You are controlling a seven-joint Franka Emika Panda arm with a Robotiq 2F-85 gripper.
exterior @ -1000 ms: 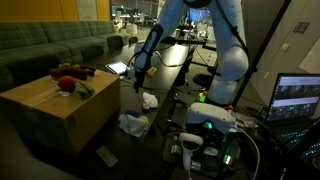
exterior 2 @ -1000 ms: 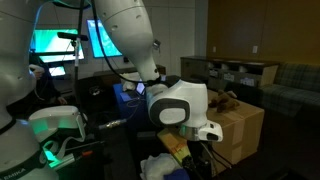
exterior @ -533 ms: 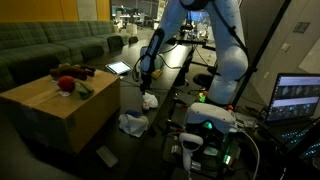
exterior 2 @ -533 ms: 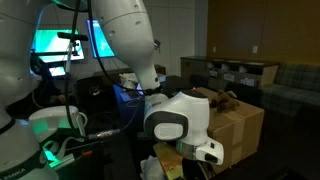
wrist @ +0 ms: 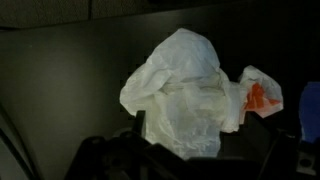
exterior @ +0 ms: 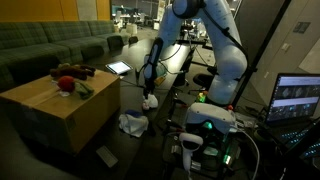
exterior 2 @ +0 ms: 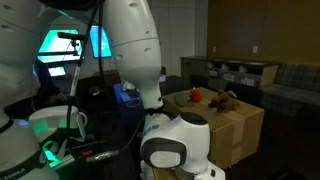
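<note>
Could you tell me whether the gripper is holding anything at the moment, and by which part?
Nothing is held: the gripper hangs open over the crumpled white bag.

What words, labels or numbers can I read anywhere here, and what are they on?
No text here can be read.
On the laptop screen: lit windows, too small to read.
On the monitor: bright glow, blurred.
On the white plastic bag: an orange patch, too blurred to tell whether it is print.

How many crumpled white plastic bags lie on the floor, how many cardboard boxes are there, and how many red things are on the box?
White plastic bags: 2
Cardboard box: 1
Red thing on the box: 1
Total: 4
</note>
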